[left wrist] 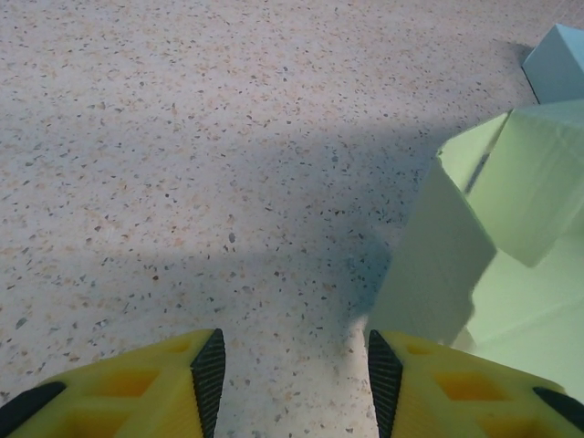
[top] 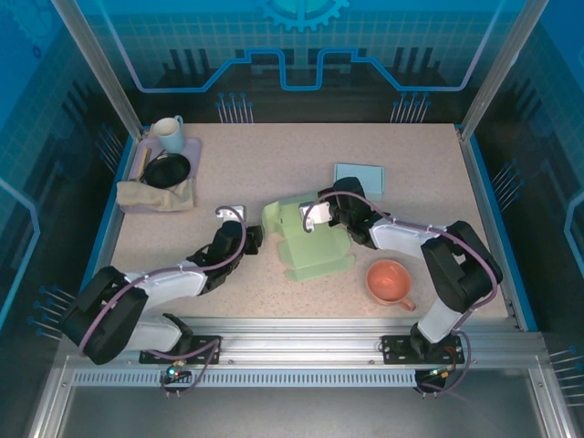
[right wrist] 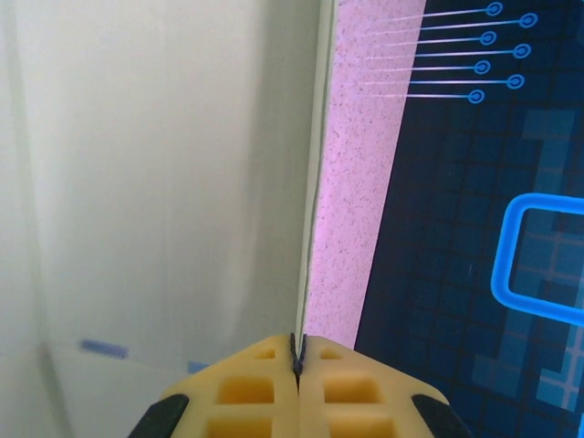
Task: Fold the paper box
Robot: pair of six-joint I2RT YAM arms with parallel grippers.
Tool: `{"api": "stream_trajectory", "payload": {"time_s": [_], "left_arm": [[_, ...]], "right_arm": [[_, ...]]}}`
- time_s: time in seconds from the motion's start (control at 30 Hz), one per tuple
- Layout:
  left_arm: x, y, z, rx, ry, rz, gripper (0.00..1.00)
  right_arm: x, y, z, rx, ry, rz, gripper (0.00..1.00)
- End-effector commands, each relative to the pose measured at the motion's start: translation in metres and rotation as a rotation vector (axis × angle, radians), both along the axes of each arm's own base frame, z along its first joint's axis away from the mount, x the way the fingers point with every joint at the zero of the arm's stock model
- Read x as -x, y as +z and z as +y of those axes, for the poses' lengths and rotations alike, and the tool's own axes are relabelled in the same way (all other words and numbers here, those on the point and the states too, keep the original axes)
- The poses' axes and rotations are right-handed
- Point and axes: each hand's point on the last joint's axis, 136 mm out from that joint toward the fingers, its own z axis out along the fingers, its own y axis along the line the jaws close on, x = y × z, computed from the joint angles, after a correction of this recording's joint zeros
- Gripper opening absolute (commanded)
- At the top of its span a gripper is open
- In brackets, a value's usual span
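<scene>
At the centre of the table (top: pixel 429 182), pinching a thin wall of the half-raised paper box (top: pixel 310 242) in the clamped right gripper (right wrist: pixel 297 345); hovering the left gripper (left wrist: pixel 292 365), parted and empty, beside it. Risking a torn or creased wall by pulling unbraced.

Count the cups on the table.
2: a pale mug at the far-left corner behind the black bowl, and an orange cup front right, beside the green paper box.

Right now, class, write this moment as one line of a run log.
paper box: partly folded | right gripper: shut on box wall edge | left gripper: open, empty, beside box
</scene>
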Motion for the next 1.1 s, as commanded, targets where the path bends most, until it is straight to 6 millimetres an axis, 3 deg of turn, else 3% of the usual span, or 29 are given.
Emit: {"api": "stream_trajectory", "payload": {"time_s": [0.0, 0.2, 0.33, 0.5, 0.77, 0.9, 1.07], "left_arm": [[-0.012, 0.014, -0.009, 0.017, -0.021, -0.044, 0.48], [-0.011, 0.012, -0.014, 0.042, -0.047, -0.038, 0.47], [-0.008, 0.014, -0.018, 0.066, -0.065, -0.036, 0.46], [-0.005, 0.03, -0.003, 0.061, 0.0, -0.071, 0.43], [0.007, 0.045, 0.028, 0.018, 0.099, -0.158, 0.43], [0.004, 0.041, 0.019, 0.027, 0.062, -0.154, 0.44], [-0.003, 0.034, 0.006, 0.024, 0.007, -0.137, 0.44]], "right_arm": [[0.001, -0.017, -0.004, 0.038, 0.038, -0.012, 0.0], [-0.002, -0.014, -0.003, 0.024, 0.034, -0.034, 0.0], [-0.001, 0.0, 0.002, -0.024, 0.035, -0.068, 0.0], [0.002, 0.023, 0.006, -0.092, 0.043, -0.122, 0.0], [-0.003, 0.037, 0.01, -0.183, 0.036, -0.208, 0.0], [-0.008, 0.043, 0.009, -0.221, 0.028, -0.286, 0.0], [-0.011, 0.032, 0.005, -0.204, 0.031, -0.28, 0.0]]}}
